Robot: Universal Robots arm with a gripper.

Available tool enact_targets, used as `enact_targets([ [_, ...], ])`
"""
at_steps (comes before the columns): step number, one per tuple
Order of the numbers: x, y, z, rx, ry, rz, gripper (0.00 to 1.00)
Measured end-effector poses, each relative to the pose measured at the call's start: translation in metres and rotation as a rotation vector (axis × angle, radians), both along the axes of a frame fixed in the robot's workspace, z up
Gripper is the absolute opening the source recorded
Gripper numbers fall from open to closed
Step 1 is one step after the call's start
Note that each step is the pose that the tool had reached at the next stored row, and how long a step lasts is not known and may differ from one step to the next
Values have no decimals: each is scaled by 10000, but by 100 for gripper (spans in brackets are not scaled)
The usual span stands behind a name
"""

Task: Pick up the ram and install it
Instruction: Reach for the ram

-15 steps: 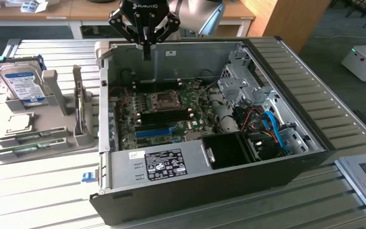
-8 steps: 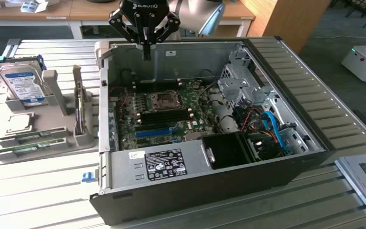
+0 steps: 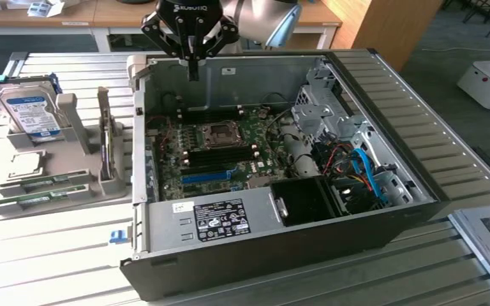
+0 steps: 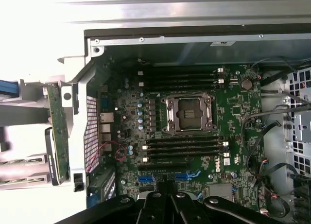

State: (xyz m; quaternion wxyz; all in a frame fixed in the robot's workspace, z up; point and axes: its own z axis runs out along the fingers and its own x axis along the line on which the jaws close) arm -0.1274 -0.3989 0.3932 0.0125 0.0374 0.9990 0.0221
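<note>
The ram (image 3: 48, 182) is lying flat in a grey holder (image 3: 115, 186) on the bench (image 3: 58, 255), outside the computer case (image 3: 313, 255) and off to the exterior view's left. It is one of two alike green sticks lying side by side; the second stick (image 3: 39, 199) is sitting just beside it, and I cannot tell the pair apart from here. The same holder is carrying one hard drive (image 3: 28, 115) standing upright, one square processor chip (image 3: 23, 164) and one card (image 3: 104, 137) standing on edge.

I am seeing one tool (image 3: 194, 73), and it is hanging over the far wall of the open case with its fingers pressed together on nothing. The ram is sitting well apart from it, lower and over toward the exterior view's left, with the case wall between them.

Through the wrist view I am looking down at one motherboard (image 4: 228, 131), with one open processor socket (image 4: 188, 112) and a bank of black memory slots (image 4: 182, 148) on either side.
</note>
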Motion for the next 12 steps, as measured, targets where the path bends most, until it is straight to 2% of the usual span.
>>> enact_targets([
  [12,-143,0,0,-1,1,0,10],
])
